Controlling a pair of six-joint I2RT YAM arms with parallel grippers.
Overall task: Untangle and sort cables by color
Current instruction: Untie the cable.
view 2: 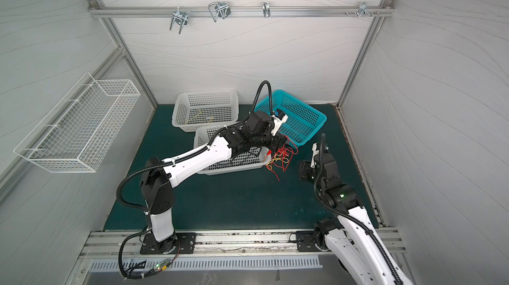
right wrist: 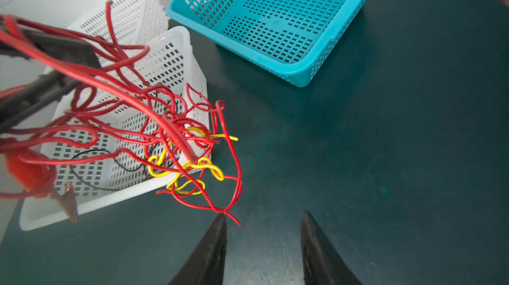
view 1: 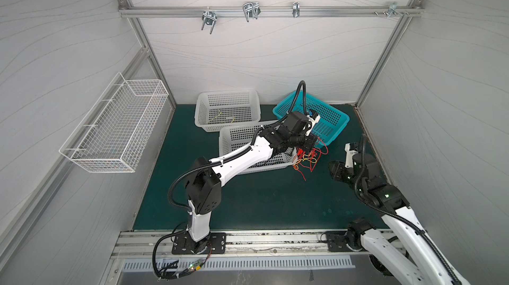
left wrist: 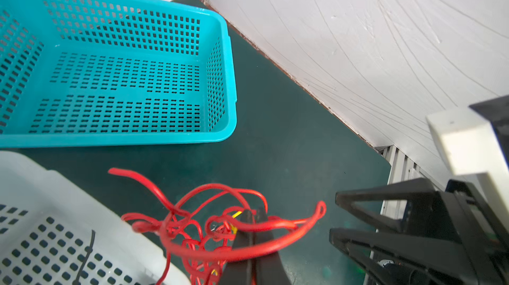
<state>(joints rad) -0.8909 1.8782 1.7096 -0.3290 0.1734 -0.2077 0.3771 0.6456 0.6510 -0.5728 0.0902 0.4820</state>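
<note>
The red cables [right wrist: 176,134] are held aloft in a knotted bunch by the left tool [left wrist: 254,214], whose jaws are pressed shut on several strands, just beside the near white basket [right wrist: 110,201] and above the surface [right wrist: 385,159]. A yellow cable [right wrist: 192,165] is wound through the lower part of the bunch. The right tool [right wrist: 264,214] is seen with its jaws apart and nothing between them, the lowest red loop hanging at one tip (whether it touches cannot be told). If the yellow strand were pulled while knotted, the knot could be tightened or the bunch dragged from the left grip. Red could be pinched along with yellow. Trailing loops might be snagged on the basket, where a black cable [right wrist: 82,154] lies, and the basket tipped.
</note>
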